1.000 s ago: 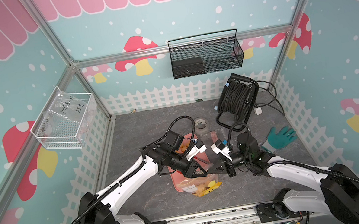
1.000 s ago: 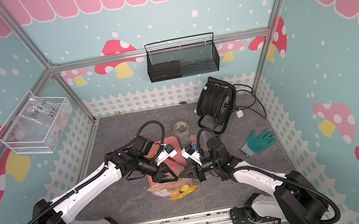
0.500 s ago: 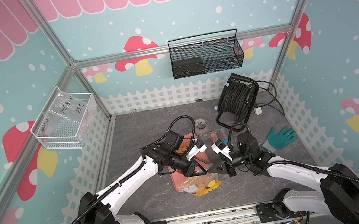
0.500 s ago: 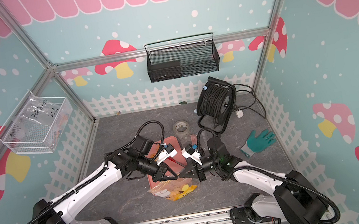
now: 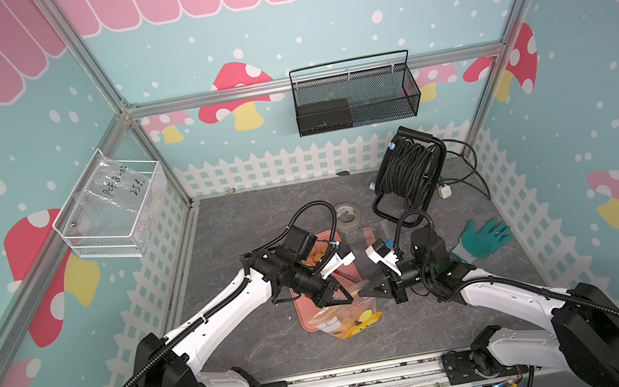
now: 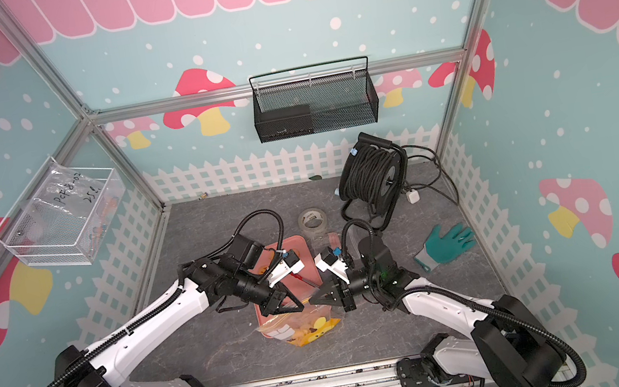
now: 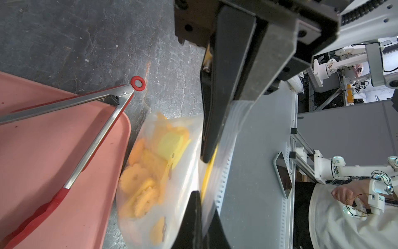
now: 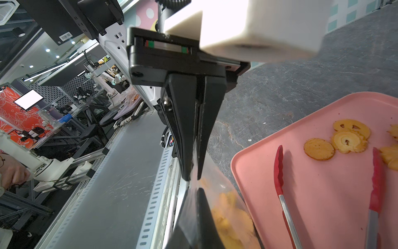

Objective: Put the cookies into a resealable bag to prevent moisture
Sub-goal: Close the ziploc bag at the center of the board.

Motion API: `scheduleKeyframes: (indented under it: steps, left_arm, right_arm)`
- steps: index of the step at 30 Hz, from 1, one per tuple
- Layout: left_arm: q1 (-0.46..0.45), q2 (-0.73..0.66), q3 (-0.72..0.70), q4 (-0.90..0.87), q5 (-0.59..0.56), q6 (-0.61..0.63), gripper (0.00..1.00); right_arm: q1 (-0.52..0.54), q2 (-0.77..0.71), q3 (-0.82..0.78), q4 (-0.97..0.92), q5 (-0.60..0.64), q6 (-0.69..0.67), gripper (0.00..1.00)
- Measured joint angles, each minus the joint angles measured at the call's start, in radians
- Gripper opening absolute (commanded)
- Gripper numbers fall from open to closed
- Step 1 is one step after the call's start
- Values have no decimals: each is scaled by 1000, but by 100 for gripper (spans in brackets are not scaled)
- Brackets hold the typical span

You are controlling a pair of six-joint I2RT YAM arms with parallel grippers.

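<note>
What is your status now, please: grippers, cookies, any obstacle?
Both shut on bag top: left gripper, right gripper. Some cookies in bag, several on tray. Nearby: tongs on tray, not touching bag.

Bright, even overhead light; top views sharp, wrist views soft up close.
In both top views shadows on the floor point(image 5: 238, 231) are faint and straight lines bow toward the edges. In the right wrist view a white housing point(image 8: 247, 28) is blown out and blurred; in the left wrist view the resealable bag point(image 7: 172, 172) looks smeared, perhaps by motion.
</note>
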Motion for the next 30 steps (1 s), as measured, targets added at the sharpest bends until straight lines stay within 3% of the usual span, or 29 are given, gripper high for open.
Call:
scheduleKeyframes:
  steps: [3, 5, 7, 10, 13, 14, 15, 18, 20, 23, 24, 26, 30]
  left_arm:
    - [14, -1, 1, -36, -20, 5, 21]
    - [24, -2, 1, -51, -31, 6, 0]
    - [29, -2, 2, -58, -33, 17, 0]
    - [31, -2, 2, -62, -33, 29, 18]
    - [37, -6, 2, -87, -57, 31, 24]
    - [39, -8, 2, -91, -65, 31, 20]
    - [41, -12, 2, -96, -73, 31, 3]
    - [51, -26, 1, -106, -76, 43, 0]
    - [56, -28, 1, -109, -74, 50, 18]
    - [65, -35, -4, -127, -96, 53, 25]
    - [69, -40, -8, -133, -104, 53, 24]
    - [74, -53, -16, -143, -115, 56, 0]
    - [79, -58, -17, -155, -115, 68, 3]
  right_arm:
    - [-14, 1, 0, -4, 0, -5, 0]
    - [-19, 1, 0, -5, 0, -8, 0]
    - [-23, 1, 0, -9, 0, -10, 0]
    - [-24, 1, 0, -13, 1, -15, 0]
    - [-34, 1, 0, -19, 1, -21, 0]
    - [-39, 1, 0, -23, 1, -21, 0]
    - [-42, 1, 0, -27, 2, -22, 0]
    - [-47, 1, 0, -33, 2, -26, 0]
    - [-47, 1, 0, -34, 2, -29, 0]
    - [-56, 1, 0, -50, 5, -36, 0]
    - [-59, 1, 0, -55, 6, -39, 0]
    - [-65, 1, 0, -65, 9, -44, 0]
    - [-71, 0, 0, -80, 16, -54, 0]
